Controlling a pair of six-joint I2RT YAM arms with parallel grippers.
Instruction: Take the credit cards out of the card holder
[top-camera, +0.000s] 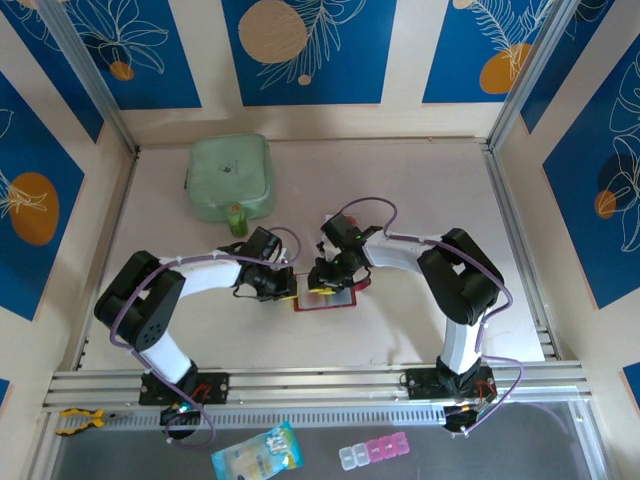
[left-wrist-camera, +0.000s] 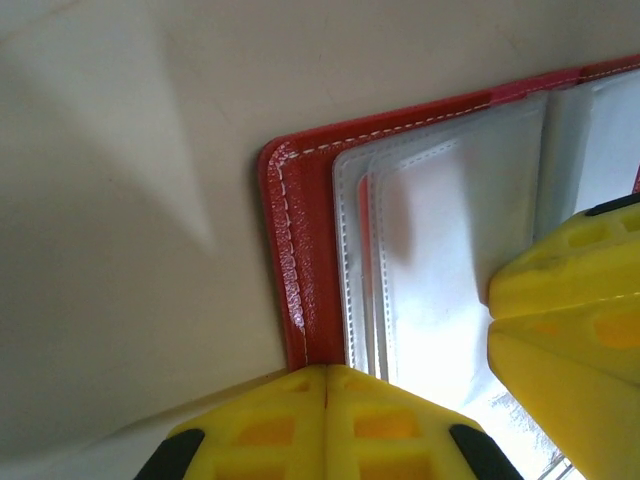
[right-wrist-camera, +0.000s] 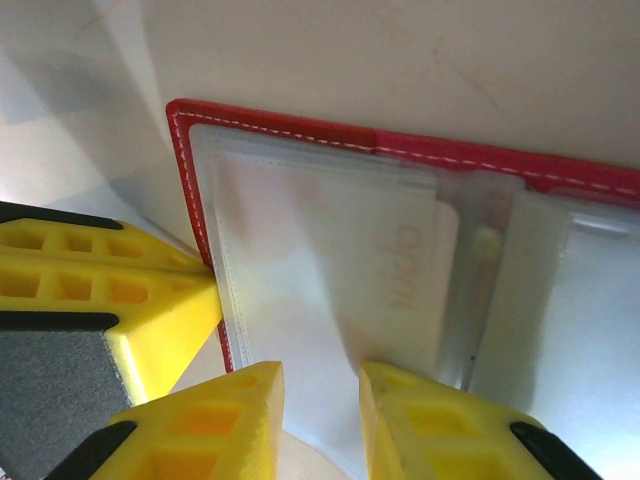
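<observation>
The dark red card holder (top-camera: 337, 300) lies open on the table between both arms, its pale clear sleeves (left-wrist-camera: 440, 260) facing up. My left gripper (left-wrist-camera: 327, 370) is shut, with its tips resting on the holder's red border at the left edge. My right gripper (right-wrist-camera: 320, 375) stands over the sleeves with its jaws a little apart. A pale sleeve sheet lies beneath them. One whitish credit card (right-wrist-camera: 405, 265) with faint red marks sits inside a sleeve just beyond those jaws. The left gripper's yellow fingers (right-wrist-camera: 110, 300) show beside the holder's corner.
A mint-green square pouch (top-camera: 230, 177) lies at the back left with a small green thing (top-camera: 237, 218) at its front edge. Below the near rail lie a blue packet (top-camera: 256, 452), a pill box (top-camera: 373, 453) and a yellow item (top-camera: 78, 420).
</observation>
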